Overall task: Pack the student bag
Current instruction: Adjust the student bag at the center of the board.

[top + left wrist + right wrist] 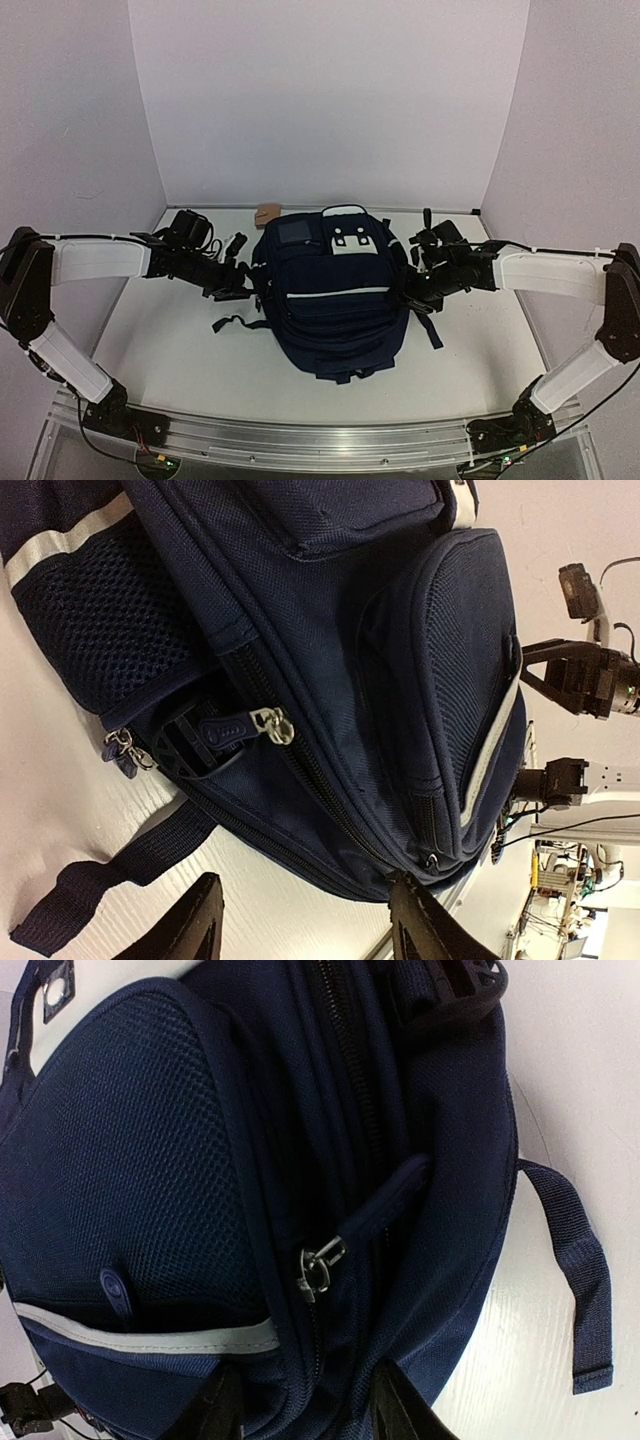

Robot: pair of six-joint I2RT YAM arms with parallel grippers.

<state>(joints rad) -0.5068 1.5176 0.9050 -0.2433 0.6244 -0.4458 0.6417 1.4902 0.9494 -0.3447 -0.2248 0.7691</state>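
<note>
Flanking the student bag (pixel 335 300) on the counter (pixel 170 340): left end effector (pixel 236 288) and right end effector (pixel 414 292), fingers spread. Tan object (pixel 267 212) just behind the bag. Visible zips shut, contents hidden.

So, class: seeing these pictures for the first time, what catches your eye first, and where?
The big navy student bag dominates the centre of the top view. The left gripper and right gripper flank its sides, both open. A silver zipper pull glints on the side facing the right wrist camera.
</note>
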